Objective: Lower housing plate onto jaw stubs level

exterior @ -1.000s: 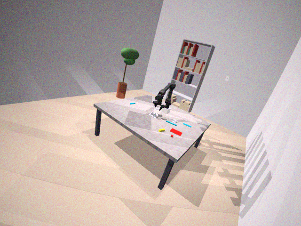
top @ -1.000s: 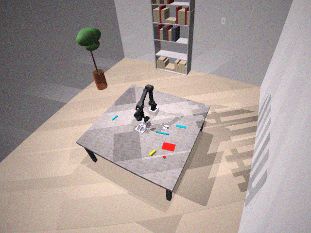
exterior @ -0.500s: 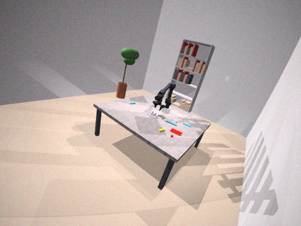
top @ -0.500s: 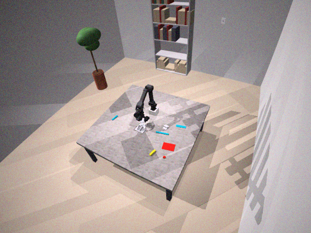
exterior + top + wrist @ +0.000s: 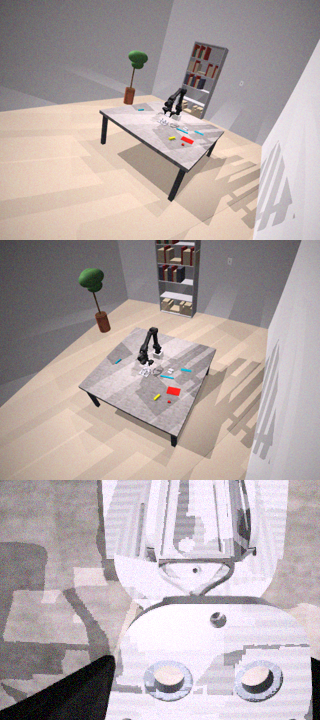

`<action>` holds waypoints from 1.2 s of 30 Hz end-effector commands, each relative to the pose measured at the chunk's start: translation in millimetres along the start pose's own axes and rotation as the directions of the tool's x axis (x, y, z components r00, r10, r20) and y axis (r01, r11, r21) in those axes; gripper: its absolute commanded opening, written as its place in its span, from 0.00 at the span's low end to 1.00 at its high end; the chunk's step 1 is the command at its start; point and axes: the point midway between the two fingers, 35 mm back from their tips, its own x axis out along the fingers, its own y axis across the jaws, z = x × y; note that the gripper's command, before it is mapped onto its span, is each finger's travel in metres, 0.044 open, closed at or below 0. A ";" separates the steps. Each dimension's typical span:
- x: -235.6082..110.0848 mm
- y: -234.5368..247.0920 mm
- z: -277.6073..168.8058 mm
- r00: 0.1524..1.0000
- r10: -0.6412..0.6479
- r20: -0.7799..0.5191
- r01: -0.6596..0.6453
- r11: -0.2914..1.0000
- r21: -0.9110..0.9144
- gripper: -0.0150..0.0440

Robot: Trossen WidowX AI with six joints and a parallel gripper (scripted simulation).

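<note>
Grey, stone-like slabs of colour cover the table [image 5: 124, 395] [image 5: 144, 129], the biggest thing near me, and the black arm [image 5: 146, 342] [image 5: 174, 96] bends over it from its white base. Next in size comes the white assembly [image 5: 145, 372] [image 5: 163, 121] [image 5: 195, 575] lying on the table, with the jaws presumably among its upright parts. Smaller again, the white housing plate [image 5: 146, 364] [image 5: 167, 115] [image 5: 215, 650] is gripped between the black fingers [image 5: 149, 362] [image 5: 168, 114], one at each side, and from the wrist it covers the near end of the assembly. It appears to be held above the table, beside the assembly rather than seated on it. Smallest are the two ringed holes [image 5: 168, 680] in the plate, side by side, which I take to be meant for the jaw stubs; I can't make the stubs out. Those holes are where I'd expect trouble: if the plate comes down slightly off line or turned, a rim could catch on one stub and leave that side high. A tilt in the grip could wedge it likewise, pressing hard might knock a jaw off its pin, and fingers opening unevenly could drag the plate back up.
</note>
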 end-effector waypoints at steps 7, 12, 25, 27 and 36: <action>0.7 0.8 -0.7 1.000 0.005 -0.001 -0.005 1.000 -0.005 0.85; 0.7 0.8 -0.7 1.000 0.005 -0.001 -0.005 1.000 -0.005 0.85; 1.0 0.8 -0.6 1.000 0.005 -0.001 -0.005 1.000 -0.005 0.85; 3.2 0.8 -0.4 1.000 0.005 -0.001 -0.005 1.000 -0.005 0.85; 17.9 0.9 0.9 1.000 0.005 -0.001 -0.005 1.000 -0.005 0.85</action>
